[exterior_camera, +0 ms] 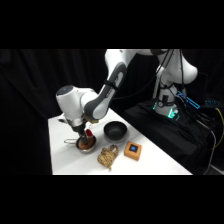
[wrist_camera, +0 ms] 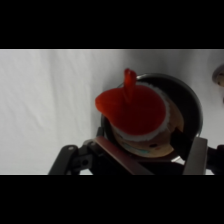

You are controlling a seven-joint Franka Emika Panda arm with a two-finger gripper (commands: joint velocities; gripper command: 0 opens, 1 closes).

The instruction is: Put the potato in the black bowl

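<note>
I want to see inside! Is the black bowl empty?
It looks empty: the black bowl shows only a dark inside, while the tool is over the pan.

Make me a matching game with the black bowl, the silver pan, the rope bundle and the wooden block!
Things:
1. black bowl
2. silver pan
3. rope bundle
4. wooden block

Clues:
A. has a blue middle
B. sits right under the gripper
C. tan and knotted
D. round, with nothing inside

Pairs: 1-D, 2-B, 3-C, 4-A
</note>
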